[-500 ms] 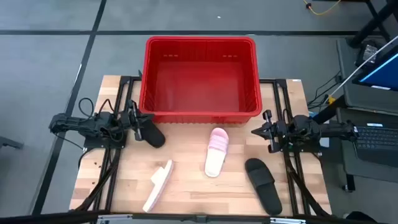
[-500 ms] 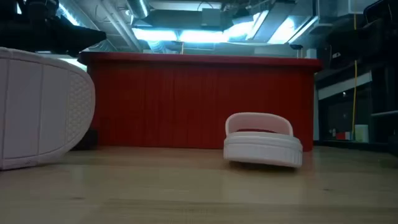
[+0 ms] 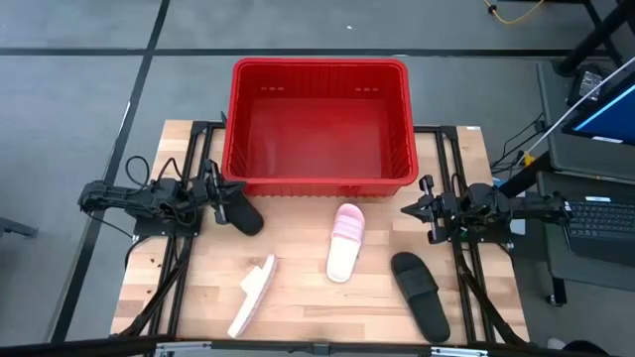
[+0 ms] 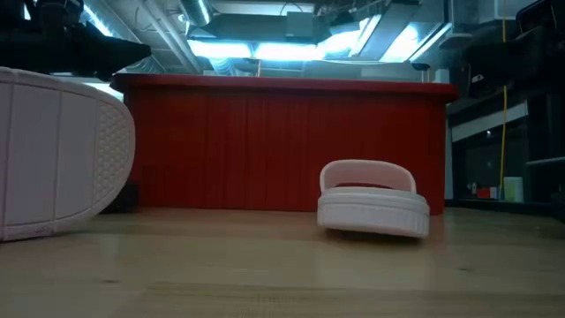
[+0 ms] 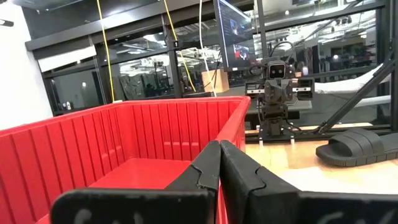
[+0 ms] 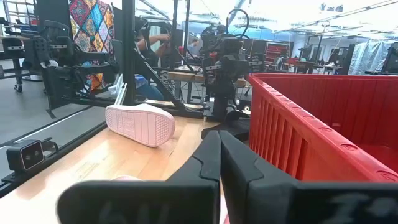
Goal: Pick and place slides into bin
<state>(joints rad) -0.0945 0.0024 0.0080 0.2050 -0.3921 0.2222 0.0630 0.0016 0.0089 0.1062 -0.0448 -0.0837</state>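
Four slides lie on the wooden table (image 3: 298,297) in the high view, none of them in the red bin (image 3: 319,126), which stands at the table's far edge with nothing inside. One pale pink slide (image 3: 345,242) lies flat near the table's middle, just in front of the bin. A second pink slide (image 3: 252,296) rests on its edge toward the front left. One black slide (image 3: 421,294) lies at the front right. The other black slide (image 3: 242,212) sits just beside the left gripper (image 3: 220,199), near the bin's front left corner. The left arm is held up at the left edge, and the right gripper (image 3: 411,209) waits on the right side, pointing toward the table's middle.

The low view shows the bin's slotted front wall (image 4: 282,146) across the back, the flat pink slide (image 4: 371,200) heel-on before it, and the ribbed sole of the tipped pink slide (image 4: 62,155) close at the left.

The left wrist view shows the left arm's own fingers (image 5: 202,174) pressed together, gripping nothing, with the bin's rim (image 5: 124,112) ahead and a black slide (image 5: 357,146) beyond.

The right wrist view shows the right arm's fingers (image 6: 208,162) likewise pressed together and empty, the bin's wall (image 6: 292,137) alongside, and the tipped pink slide (image 6: 140,123) farther off.
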